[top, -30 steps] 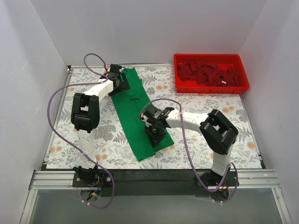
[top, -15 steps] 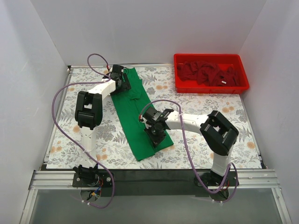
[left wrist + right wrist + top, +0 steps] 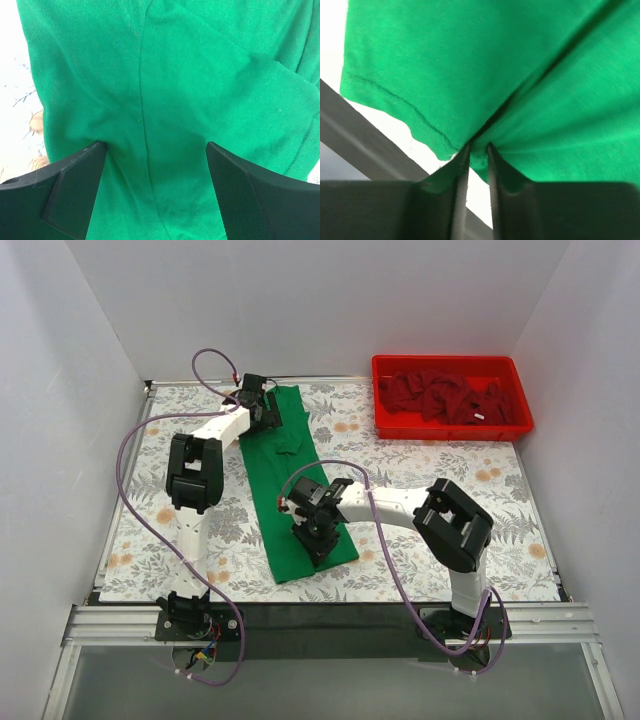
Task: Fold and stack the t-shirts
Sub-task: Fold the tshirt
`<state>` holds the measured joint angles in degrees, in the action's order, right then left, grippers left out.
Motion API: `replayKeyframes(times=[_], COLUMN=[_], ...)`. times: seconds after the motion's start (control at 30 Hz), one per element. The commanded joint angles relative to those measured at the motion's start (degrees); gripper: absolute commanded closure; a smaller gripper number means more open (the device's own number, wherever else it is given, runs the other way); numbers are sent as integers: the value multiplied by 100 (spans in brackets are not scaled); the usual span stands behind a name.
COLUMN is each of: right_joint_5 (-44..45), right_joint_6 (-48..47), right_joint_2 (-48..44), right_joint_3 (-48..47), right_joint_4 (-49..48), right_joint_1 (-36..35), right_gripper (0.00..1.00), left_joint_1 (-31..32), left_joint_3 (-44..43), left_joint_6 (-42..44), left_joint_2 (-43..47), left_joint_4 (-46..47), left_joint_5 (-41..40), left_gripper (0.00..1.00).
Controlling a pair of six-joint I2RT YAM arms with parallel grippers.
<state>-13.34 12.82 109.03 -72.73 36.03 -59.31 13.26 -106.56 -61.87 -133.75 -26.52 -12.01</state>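
Plain white walls (image 3: 300, 300) enclose a table covered by a floral-patterned cloth (image 3: 450, 500) under even light.

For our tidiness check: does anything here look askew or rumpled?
The green t-shirt, folded into a long strip, lies slanted across the table. The right gripper pinches it near the hem, puckering the cloth. The dark red t-shirts sit crumpled in the red bin.

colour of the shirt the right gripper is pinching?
The shirt is plain bright green; right wrist view shows it best.
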Motion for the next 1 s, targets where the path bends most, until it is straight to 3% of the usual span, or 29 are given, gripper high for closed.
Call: replayKeyframes(times=[0.0,0.13,0.3,0.43,0.7,0.83,0.97], right_joint_5=[-134,323,938,1141,984,598,429], right_joint_6=[-60,-104,114,300,203,317,537], right_joint_2=[188,-74,-742,-1602,-2211,-2465,-2562], right_joint_3=[-408,-742,-568,-58,786,1287,1726], right_joint_4=[255,474,554,528,326,-122,-491], right_joint_1=[-134,-116,208,744,1597,1668,1668], right_gripper=[75,59,46,29,33,43,45], left_joint_1=[-78,-78,-69,19,809,1703,2478], left_joint_3=[-145,21,548,1154,4200,5240,6058], left_joint_6=[236,158,-228,-914,-2257,-3213,-4218], left_joint_2=[-230,331,1482,2727,5208,6105,6668], left_joint_4=[-19,-28,-221,-1203,-2144,-2611,-2805], left_joint_5=[234,340,130,-81,58,269,445], left_gripper=[24,21,14,14,14,16,19])
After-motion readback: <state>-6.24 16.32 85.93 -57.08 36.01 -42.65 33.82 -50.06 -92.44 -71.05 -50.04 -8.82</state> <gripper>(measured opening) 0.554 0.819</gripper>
